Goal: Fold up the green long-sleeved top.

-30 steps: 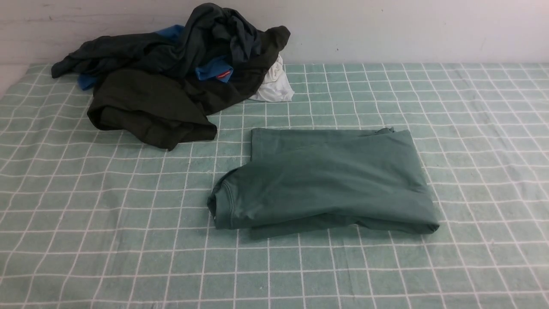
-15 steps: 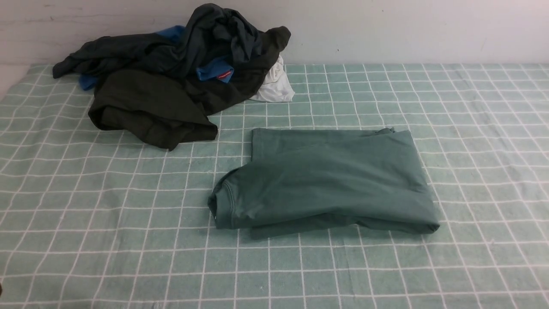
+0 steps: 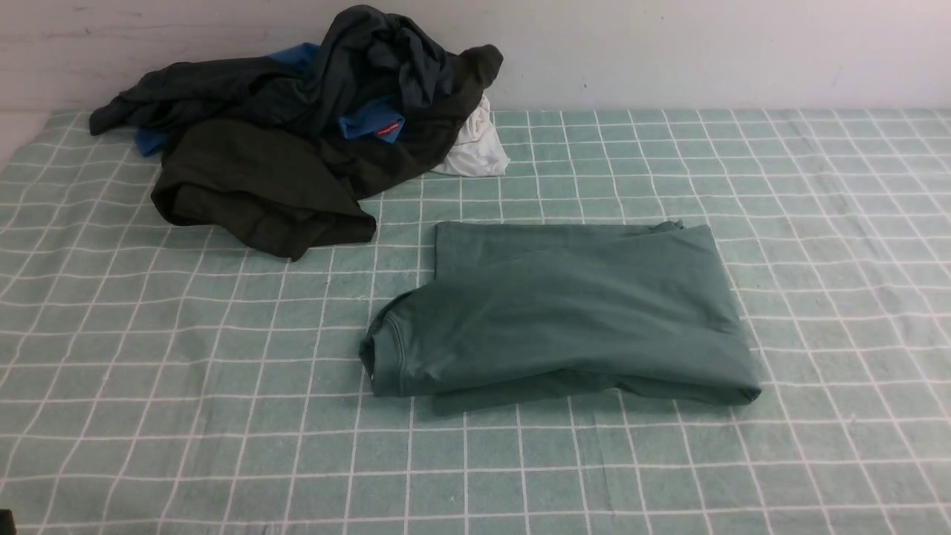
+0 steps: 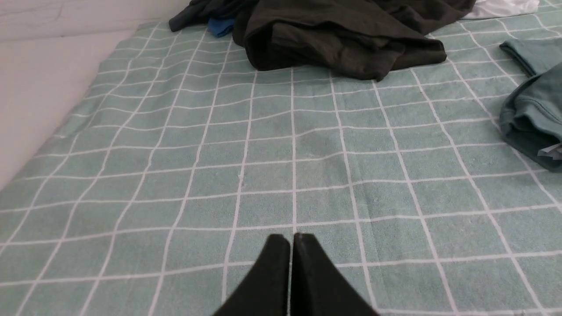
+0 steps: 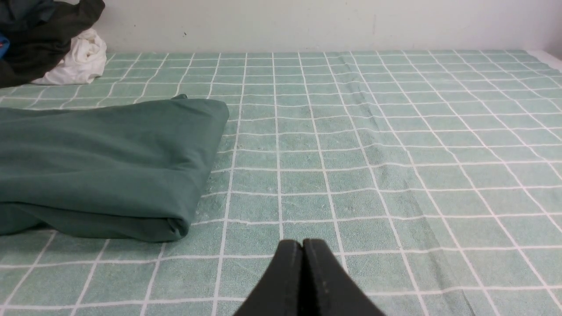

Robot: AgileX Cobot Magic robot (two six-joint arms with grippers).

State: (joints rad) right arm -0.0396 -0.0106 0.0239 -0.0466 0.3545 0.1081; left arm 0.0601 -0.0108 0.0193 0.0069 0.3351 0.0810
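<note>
The green long-sleeved top (image 3: pixel 565 316) lies folded into a compact rectangle in the middle of the checked cloth, its collar at the left end. It also shows at the edge of the left wrist view (image 4: pixel 533 101) and in the right wrist view (image 5: pixel 101 162). My left gripper (image 4: pixel 290 237) is shut and empty, low over the cloth well to the left of the top. My right gripper (image 5: pixel 302 242) is shut and empty, near the cloth just past the top's right end. Neither arm shows in the front view apart from a dark sliver at the bottom left corner.
A heap of dark olive-black clothes (image 3: pixel 297 148) with blue pieces (image 3: pixel 371 119) and a white garment (image 3: pixel 475 148) sits at the back left against the wall. The light-green checked cloth (image 3: pixel 817 260) covers the table; its left edge (image 4: pixel 66 123) meets bare white surface.
The top has not moved. A small dark sliver at the bottom left corner of the front view has shifted slightly.
</note>
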